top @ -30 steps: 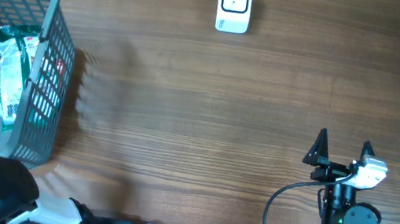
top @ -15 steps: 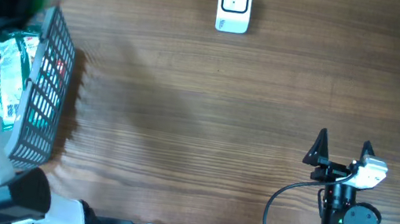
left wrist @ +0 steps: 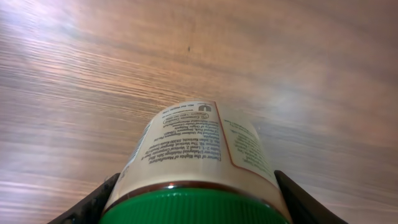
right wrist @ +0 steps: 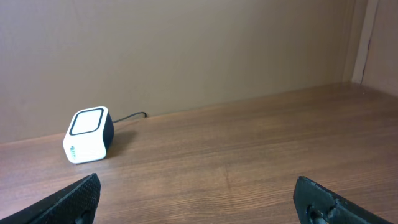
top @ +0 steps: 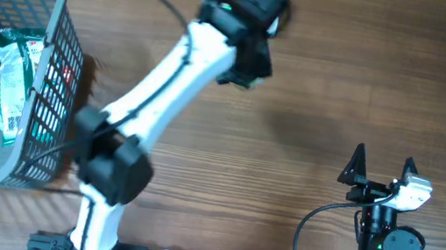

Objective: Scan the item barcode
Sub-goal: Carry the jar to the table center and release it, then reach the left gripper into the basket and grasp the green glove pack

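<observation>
Wood-grain tabletop (top: 316,95) is seen running to a plain beige wall (right wrist: 186,50) at its far edge. A white box-shaped scanner with a dark-framed face (right wrist: 87,135) stands there, its cable trailing behind. A grey plastic mesh basket (top: 54,100) holding green and red packets (top: 3,83) is set at the left edge. The left gripper (top: 246,58) is stretched diagonally over the table, just beside the scanner. It is clamped on a cream-labelled jar with a green lid (left wrist: 199,149), which is held above the wood with its printed label facing the wrist camera. The right gripper (top: 382,171) is parked near the front-right edge, jaws spread wide. Bare wood lies between the two arms.
</observation>
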### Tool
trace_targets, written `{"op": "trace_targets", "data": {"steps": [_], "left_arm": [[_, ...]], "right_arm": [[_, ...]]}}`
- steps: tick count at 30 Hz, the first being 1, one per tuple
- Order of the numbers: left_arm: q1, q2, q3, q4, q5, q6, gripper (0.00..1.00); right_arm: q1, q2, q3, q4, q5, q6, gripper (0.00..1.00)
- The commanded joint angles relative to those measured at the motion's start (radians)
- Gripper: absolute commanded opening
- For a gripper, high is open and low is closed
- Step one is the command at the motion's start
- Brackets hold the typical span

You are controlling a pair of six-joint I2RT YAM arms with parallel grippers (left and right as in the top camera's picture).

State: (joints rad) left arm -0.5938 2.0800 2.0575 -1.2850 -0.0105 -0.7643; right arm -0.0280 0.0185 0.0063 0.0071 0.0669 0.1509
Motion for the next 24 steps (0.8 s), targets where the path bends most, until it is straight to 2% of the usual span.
{"op": "trace_targets", "data": {"steps": [1,5,8,9,10,13,16,18,20,23,24], "left_arm": [[-0.043,0.123,0.016,0.022,-0.024,-0.002,0.59],[-0.082,0.24,0.016,0.046,0.138,-0.003,0.58],[-0.108,0.26,0.017,0.059,0.147,-0.001,0.68],[-0.113,0.255,0.018,0.058,0.146,0.008,0.77],[-0.116,0.24,0.019,0.058,0.138,0.026,1.0],[-0.083,0.156,0.09,0.007,0.086,0.066,1.0],[-0.003,0.064,0.325,-0.13,-0.032,0.107,1.0],[0.105,-0.016,0.555,-0.261,-0.18,0.106,1.0],[0.241,-0.084,0.701,-0.334,-0.267,0.106,1.0],[0.529,-0.176,0.754,-0.4,-0.27,0.094,1.0],[0.637,-0.192,0.747,-0.4,-0.211,0.114,1.0]], "right_arm": [[-0.002,-0.005,-0.001,0.003,-0.016,-0.018,1.0],[-0.002,-0.005,-0.001,0.003,-0.016,-0.017,1.0],[-0.002,-0.005,-0.001,0.003,-0.016,-0.018,1.0],[-0.003,-0.005,-0.001,0.003,-0.016,-0.017,0.99],[-0.003,-0.005,-0.001,0.003,-0.016,-0.017,1.0],[-0.002,-0.005,-0.001,0.003,-0.016,-0.017,1.0],[-0.002,-0.005,-0.001,0.003,-0.016,-0.017,1.0],[-0.003,-0.005,-0.001,0.003,-0.016,-0.017,1.0],[-0.002,-0.005,-0.001,0.003,-0.016,-0.017,1.0],[-0.003,-0.005,-0.001,0.003,-0.016,-0.017,1.0],[-0.003,-0.005,-0.001,0.003,-0.016,-0.017,1.0]]}}
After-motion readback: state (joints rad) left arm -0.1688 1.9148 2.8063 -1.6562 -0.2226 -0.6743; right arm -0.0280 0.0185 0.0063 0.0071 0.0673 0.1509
